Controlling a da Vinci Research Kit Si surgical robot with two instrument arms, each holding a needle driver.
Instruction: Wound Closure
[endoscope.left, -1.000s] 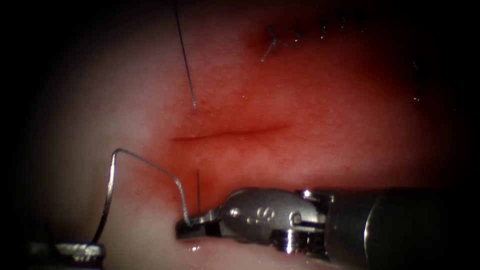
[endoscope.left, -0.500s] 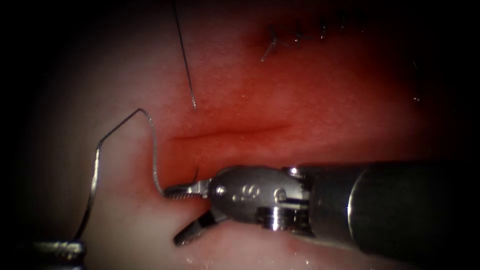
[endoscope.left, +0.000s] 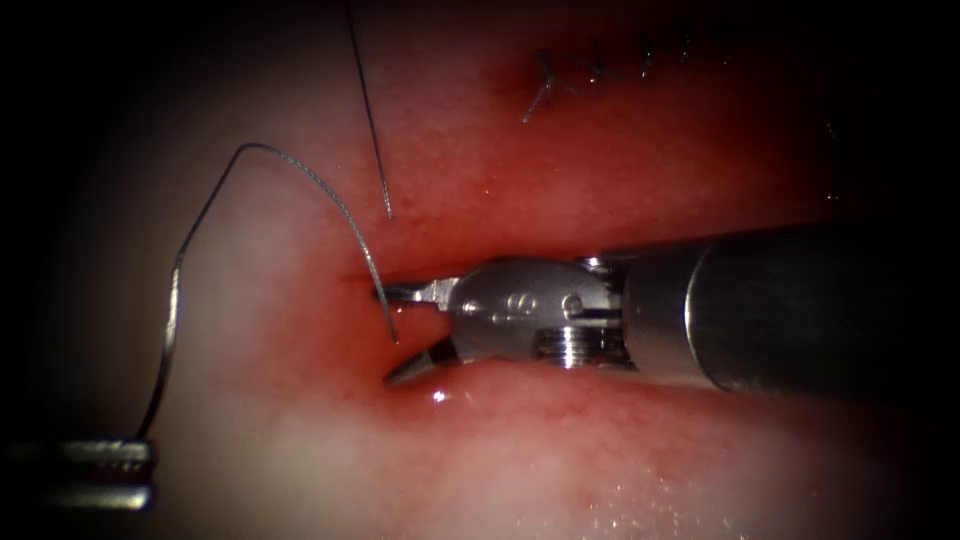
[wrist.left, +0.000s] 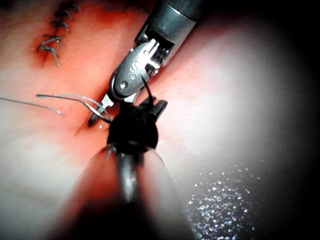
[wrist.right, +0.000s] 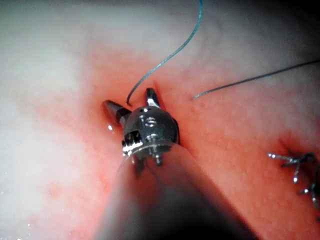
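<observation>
Endoscope: the right tool (endoscope.left: 392, 333) gapes, holding nothing, at the cut's (endoscope.left: 365, 277) left end, around the thread's free end; the left tool (endoscope.left: 85, 472) clamps the needle, outside the tissue (endoscope.left: 300, 460). Right wrist: thread end (wrist.right: 129, 101) between spread jaws.

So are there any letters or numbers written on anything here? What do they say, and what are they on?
Right arm's tool: small stamped marks on its metal side, possibly two digits, too blurred to read for sure.
The same marks on that tool in the left wrist view: too small to read.
Tissue, thread, left arm's tool: no writing to be seen.
</observation>
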